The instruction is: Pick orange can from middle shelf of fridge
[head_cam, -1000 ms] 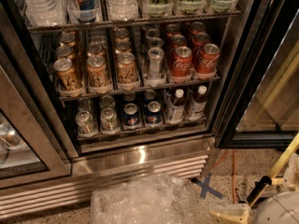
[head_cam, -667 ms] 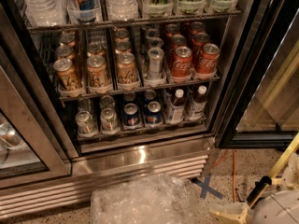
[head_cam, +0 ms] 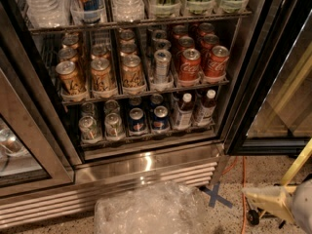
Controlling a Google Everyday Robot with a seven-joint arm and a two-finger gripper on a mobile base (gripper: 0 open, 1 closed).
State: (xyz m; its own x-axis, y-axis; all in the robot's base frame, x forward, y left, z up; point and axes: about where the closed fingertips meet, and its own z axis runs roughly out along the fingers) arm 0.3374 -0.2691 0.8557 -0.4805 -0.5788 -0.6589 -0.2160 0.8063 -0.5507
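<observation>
The fridge (head_cam: 146, 162) stands open in front of me. Its middle shelf (head_cam: 146, 93) holds three lanes of orange cans on the left; the front ones are at the left (head_cam: 69, 78), the middle (head_cam: 101, 76) and the right (head_cam: 131, 72). A slim silver can (head_cam: 162, 66) and red Coca-Cola cans (head_cam: 189, 65) fill the lanes to their right. My gripper (head_cam: 269, 200) is a cream-coloured shape low at the bottom right, near the floor and far below and right of the orange cans.
Clear, blue and green items (head_cam: 44, 4) fill the rack above. Blue cans (head_cam: 138, 121) and small bottles (head_cam: 183, 108) fill the rack below. The glass door (head_cam: 273, 82) stands open at the right. Crumpled clear plastic (head_cam: 151, 211) and a blue tape cross (head_cam: 214, 195) lie on the floor.
</observation>
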